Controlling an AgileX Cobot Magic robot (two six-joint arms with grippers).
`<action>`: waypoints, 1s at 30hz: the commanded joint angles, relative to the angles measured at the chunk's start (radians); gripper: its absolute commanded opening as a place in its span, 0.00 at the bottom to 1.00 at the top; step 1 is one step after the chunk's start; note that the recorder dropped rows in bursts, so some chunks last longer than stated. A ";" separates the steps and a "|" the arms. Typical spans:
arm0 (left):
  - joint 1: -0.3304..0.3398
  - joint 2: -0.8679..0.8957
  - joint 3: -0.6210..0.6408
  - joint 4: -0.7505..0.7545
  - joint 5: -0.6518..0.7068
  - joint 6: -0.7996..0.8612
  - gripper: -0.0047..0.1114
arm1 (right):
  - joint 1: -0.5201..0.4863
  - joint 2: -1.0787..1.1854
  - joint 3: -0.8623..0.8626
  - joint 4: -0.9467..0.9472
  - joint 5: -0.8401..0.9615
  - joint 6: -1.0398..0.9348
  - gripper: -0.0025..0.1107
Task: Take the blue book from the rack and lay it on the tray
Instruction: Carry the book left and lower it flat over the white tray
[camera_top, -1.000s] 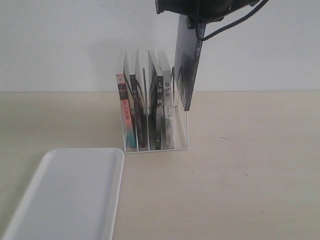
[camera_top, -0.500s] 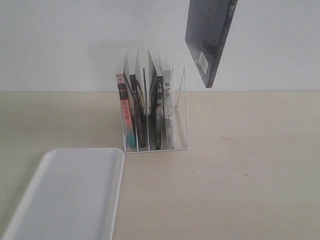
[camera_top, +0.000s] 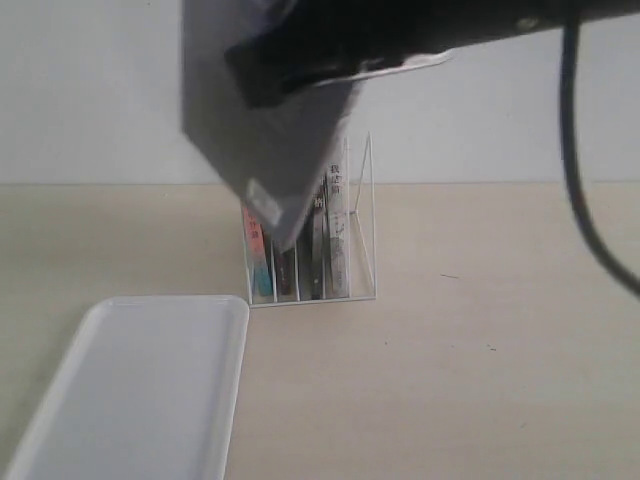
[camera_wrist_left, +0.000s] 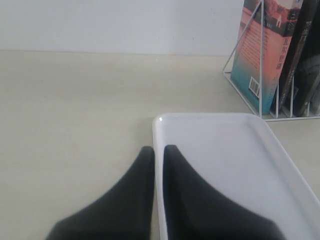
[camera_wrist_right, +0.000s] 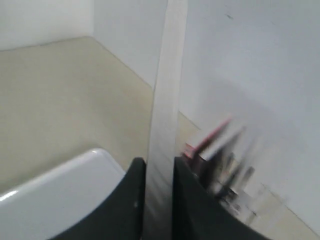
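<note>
Blue book clamped in right pincer, aloft before rack.

You had the blue book showing a blurred, dark grey-blue face with one small pale patch, and its page edge was off-white. The tray was plain white and the rack was white wire. In it, one book faded from coral pink to teal, beside a black-spined book and a pale grey-spined book. The worktop was pale cream. Your left gripper and right gripper were black.
</note>
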 joint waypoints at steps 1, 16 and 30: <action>0.004 -0.004 0.004 0.001 -0.004 -0.009 0.09 | 0.133 0.070 0.011 -0.021 -0.194 -0.101 0.02; 0.004 -0.004 0.004 0.001 -0.004 -0.009 0.09 | 0.093 0.471 0.011 -0.226 -0.422 -0.372 0.02; 0.004 -0.004 0.004 0.001 -0.004 -0.009 0.09 | 0.060 0.515 0.011 -0.226 -0.513 -0.415 0.02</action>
